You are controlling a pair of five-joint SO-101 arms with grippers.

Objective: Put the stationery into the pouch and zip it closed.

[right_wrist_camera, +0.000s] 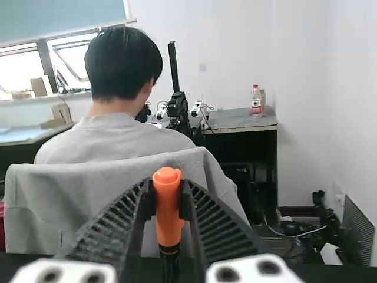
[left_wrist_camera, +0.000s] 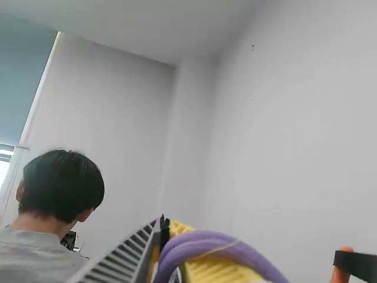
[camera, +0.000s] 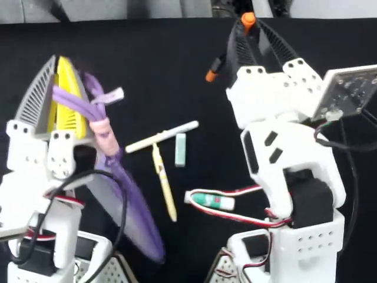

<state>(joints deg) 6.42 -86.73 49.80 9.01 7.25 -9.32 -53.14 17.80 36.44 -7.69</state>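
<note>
While the high view looks down, pouch: a soft purple fabric pouch (camera: 138, 224) hangs limp from the left gripper (camera: 58, 71) over the black table (camera: 165, 71), its lower end near that arm's base.
Left jaws: closed on the pouch's strap loop, grey ribbed finger against yellow.
Right jaws: the right gripper (camera: 250, 35), far right, is clamped on a black marker with an orange cap (camera: 248, 19).
Loose stationery: a slim cream pen (camera: 162, 137), a yellow pen (camera: 165, 183), a pale green block eraser (camera: 180, 149) and a green-and-white tube (camera: 212, 200) lie between the arms. They look light, stiff and smooth, likely to roll, and best pinched mid-barrel.
Left wrist view, pouch (left_wrist_camera: 206, 244): the strap loop is pinched in the left gripper (left_wrist_camera: 165, 236). The cloth is floppy, so the mouth probably needs holding open.
Right wrist view, marker (right_wrist_camera: 168, 183): it stands upright in the right gripper (right_wrist_camera: 168, 197), between black ribbed fingers.
</note>
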